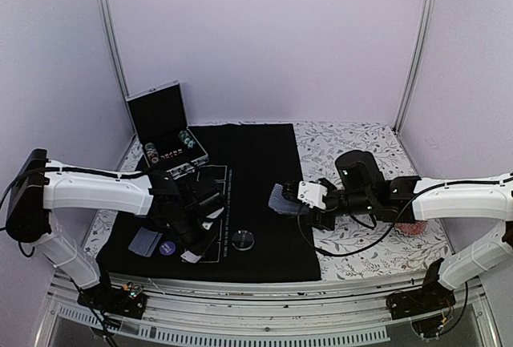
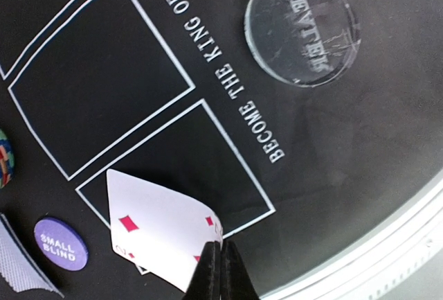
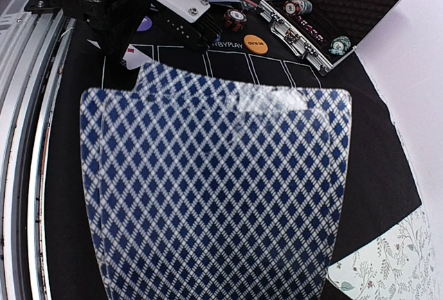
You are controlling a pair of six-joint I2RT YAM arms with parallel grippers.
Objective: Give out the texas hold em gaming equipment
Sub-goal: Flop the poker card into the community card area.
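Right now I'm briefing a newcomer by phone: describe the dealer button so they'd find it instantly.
Start at the black mat. Near its front edge, right of the left gripper pinching a diamond card, lies a round disc. Unlike the nearby purple disc, it is transparent.

Soft even light, faint shadows, glare on cards [image 3: 214, 196] (edges bowed)

Our left hand [image 2: 221, 250] pinches the corner of a face-up diamond card [image 2: 156, 234], which spreads left of the fingertips over a white-outlined box on the black mat [image 2: 360, 147]. Further left lies the purple small blind disc [image 2: 61, 243]. Close by on the right sits the clear dealer disc [image 2: 303, 28].
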